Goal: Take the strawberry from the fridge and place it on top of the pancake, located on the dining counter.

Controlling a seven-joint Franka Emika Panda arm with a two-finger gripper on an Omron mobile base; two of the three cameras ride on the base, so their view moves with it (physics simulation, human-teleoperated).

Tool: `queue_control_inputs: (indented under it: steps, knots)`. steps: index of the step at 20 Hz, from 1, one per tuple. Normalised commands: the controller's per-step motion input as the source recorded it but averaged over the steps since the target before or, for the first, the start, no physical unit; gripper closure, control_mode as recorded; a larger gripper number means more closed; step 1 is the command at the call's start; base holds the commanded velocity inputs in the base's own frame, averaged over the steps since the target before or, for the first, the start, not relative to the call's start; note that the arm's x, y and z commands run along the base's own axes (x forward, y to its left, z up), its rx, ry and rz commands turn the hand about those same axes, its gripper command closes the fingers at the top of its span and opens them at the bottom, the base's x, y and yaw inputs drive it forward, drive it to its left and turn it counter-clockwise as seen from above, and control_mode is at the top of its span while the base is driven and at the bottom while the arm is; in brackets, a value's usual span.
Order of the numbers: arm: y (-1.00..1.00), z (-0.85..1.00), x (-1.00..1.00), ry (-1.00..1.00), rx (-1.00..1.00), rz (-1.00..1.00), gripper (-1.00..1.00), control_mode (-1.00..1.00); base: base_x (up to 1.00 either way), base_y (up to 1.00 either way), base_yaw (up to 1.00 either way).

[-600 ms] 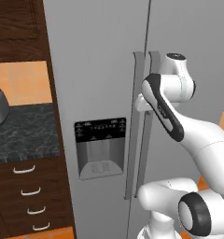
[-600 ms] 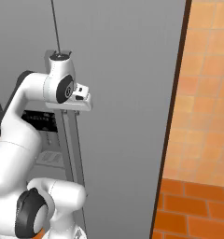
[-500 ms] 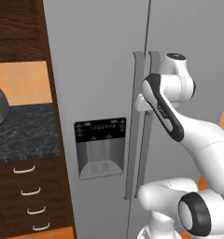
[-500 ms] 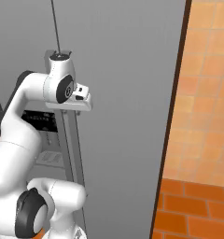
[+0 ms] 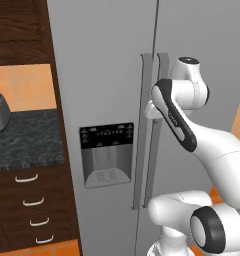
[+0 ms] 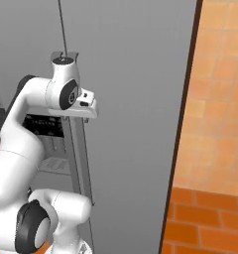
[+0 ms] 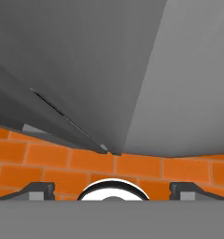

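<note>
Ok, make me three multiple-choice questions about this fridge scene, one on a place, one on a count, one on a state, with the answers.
1. Where is the black dispenser panel on the tall grey metal two-door fridge?
A. In the door left of the two handles
B. In the door right of the two handles
C. On the fridge's side wall

2. How many curved metal drawer pulls show on the dark wooden cabinet beside the fridge?
A. Two
B. Four
C. Six

3. How do the fridge doors stand?
A. Both shut
B. Left door swung open
C. Right door swung open

Answers:
1. A: in the left base view the panel sits left of the long vertical handles.
2. B: four pulls are stacked below the dark speckled countertop.
3. A: both doors lie flush, with only a thin seam between them.
</note>
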Motion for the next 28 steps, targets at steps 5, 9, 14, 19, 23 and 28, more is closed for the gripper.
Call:
queue_control_inputs:
  steps: [5, 9, 14, 19, 23, 28]
  knots:
    - [0.0, 0.0, 0.0, 0.0, 0.0, 0.0, -1.0, 1.0, 0.0, 0.38, -0.03]
    - [0.0, 0.0, 0.0, 0.0, 0.0, 0.0, -1.0, 1.0, 0.0, 0.4, -0.02]
    - [0.0, 0.0, 0.0, 0.0, 0.0, 0.0, -1.0, 1.0, -0.24, 0.03, -0.04]
    - [0.0, 0.0, 0.0, 0.0, 0.0, 0.0, -1.0, 1.0, -0.52, -0.01, -0.06]
    - [0.0, 0.0, 0.0, 0.0, 0.0, 0.0, -1.0, 1.0, -0.59, -0.03, -0.06]
    - [0.0, 0.0, 0.0, 0.0, 0.0, 0.0, -1.0, 1.0, -0.5, 0.0, -0.05]
